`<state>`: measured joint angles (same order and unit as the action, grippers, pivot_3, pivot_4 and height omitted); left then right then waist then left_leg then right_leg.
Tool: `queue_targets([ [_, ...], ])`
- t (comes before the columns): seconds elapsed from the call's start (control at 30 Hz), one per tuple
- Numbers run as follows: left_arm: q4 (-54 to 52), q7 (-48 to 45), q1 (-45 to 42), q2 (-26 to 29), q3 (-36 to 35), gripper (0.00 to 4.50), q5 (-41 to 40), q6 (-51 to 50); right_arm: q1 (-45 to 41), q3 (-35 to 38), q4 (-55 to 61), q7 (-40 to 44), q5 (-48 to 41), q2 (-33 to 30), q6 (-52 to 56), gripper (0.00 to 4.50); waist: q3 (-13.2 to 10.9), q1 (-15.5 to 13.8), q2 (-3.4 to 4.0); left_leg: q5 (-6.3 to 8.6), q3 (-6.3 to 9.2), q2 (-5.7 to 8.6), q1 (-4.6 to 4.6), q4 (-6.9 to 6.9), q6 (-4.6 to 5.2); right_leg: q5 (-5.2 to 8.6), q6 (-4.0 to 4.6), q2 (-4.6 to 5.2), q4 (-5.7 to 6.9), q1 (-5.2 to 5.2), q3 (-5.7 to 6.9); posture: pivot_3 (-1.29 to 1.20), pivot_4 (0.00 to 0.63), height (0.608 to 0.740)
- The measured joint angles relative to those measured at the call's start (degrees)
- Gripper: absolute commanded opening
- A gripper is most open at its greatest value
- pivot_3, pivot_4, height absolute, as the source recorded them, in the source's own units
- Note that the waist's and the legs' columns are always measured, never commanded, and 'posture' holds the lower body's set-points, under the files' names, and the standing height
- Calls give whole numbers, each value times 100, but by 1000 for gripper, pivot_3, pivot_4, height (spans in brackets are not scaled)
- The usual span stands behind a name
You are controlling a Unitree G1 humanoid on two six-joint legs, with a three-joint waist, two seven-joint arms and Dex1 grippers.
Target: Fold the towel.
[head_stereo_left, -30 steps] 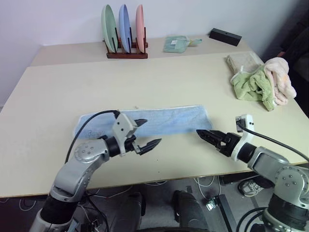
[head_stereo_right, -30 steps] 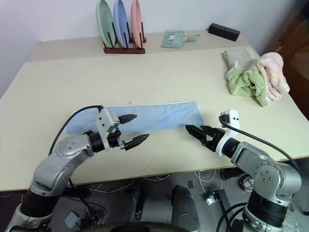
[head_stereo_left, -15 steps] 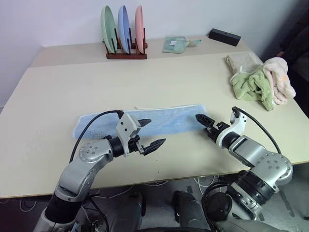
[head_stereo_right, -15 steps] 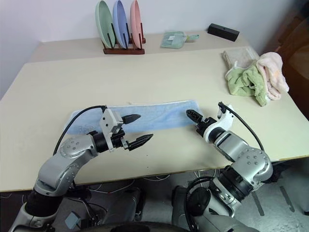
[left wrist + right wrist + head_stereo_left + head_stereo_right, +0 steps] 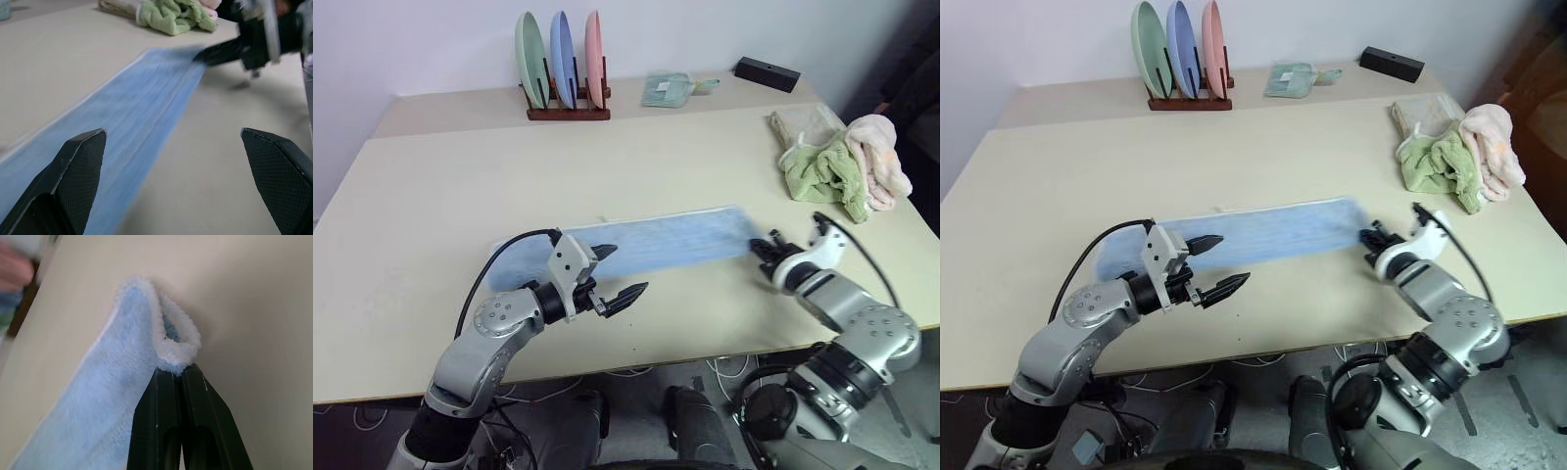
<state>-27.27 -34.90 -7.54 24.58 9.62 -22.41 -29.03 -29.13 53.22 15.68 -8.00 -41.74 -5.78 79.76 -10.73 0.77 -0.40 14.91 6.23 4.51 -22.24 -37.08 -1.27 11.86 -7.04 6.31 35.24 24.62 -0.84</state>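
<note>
**Right claw pinches the towel's end; left claw gapes above it**

The towel (image 5: 646, 245) is a long, narrow strip of light blue terry with a whitish hem, lying flat across the near half of the desk (image 5: 607, 157), roughly parallel to the front edge. Its right end is curled up into a small fold where the right gripper (image 5: 176, 374) has its two black fingers pressed together on the hem. The left gripper (image 5: 612, 274) hangs over the strip's left part with its fingers spread wide, holding nothing.

Bare desk lies between the towel and the back edge, and a narrower band between it and the front edge. A lime-green towel (image 5: 820, 171) and a pink one (image 5: 881, 157) are heaped at the right edge. A plate rack (image 5: 563, 64) stands along the back.
</note>
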Motion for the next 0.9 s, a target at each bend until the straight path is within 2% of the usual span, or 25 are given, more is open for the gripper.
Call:
queue_targets([
  [0.1, 87, -40, -55, -39, 43, 4500, 35, 94, 125, -358, -1, 381, 19, -1047, -58, 50, -2, 5, 10, 2, -7, -2, 0, 0, 4, 1, -1, 0, -2, 0, 0, 0, 150, 740],
  [0.27, 245, -122, -218, -113, 76, 4500, 55, 151, 287, -1860, 284, 1368, 127, -2310, -519, 50, -2, 45, 10, 5, -28, -18, 1, 0, 10, 3, -3, -13, -6, 0, -2, 0, 150, 740],
  [0.4, 253, -139, -239, -113, 75, 4500, 56, 175, 629, -3853, 1213, 2705, 421, -3503, -1406, 50, -2, 11, 6, 8, -26, -18, -4, -2, 14, 7, -10, -14, -12, -2, 0, 0, 150, 740],
  [0.47, 248, -135, -235, -112, 75, 4500, 55, 175, 814, -4751, 1591, 3238, 664, -3853, -1862, 50, -3, -6, -2, 8, -23, -18, -5, -5, 14, 8, -11, -13, -14, -4, 1, 0, 150, 740],
  [0.53, 236, -115, -220, -111, 73, 4500, 55, 174, 972, -5511, 1609, 3513, 1004, -3931, -2259, 50, -6, -29, -12, 8, -18, -15, -7, -13, 13, 8, -10, -10, -16, -7, 1, 0, 150, 740],
  [0.63, 189, -88, -196, -113, 80, 4500, 56, 146, 1048, -6222, 1364, 3727, 1485, -3923, -2756, 50, -6, -33, -12, 8, -8, -10, -8, -17, 13, 8, -9, -2, -18, -7, -2, 0, 150, 740],
  [0.9, -1, 14, -170, -103, 89, 4500, 60, 29, 1006, -6609, 785, 3787, 2176, -3499, -3303, 50, -7, -32, -13, 8, -3, -10, -7, -14, 13, 8, -10, -2, -19, -6, 0, 0, 150, 740],
])
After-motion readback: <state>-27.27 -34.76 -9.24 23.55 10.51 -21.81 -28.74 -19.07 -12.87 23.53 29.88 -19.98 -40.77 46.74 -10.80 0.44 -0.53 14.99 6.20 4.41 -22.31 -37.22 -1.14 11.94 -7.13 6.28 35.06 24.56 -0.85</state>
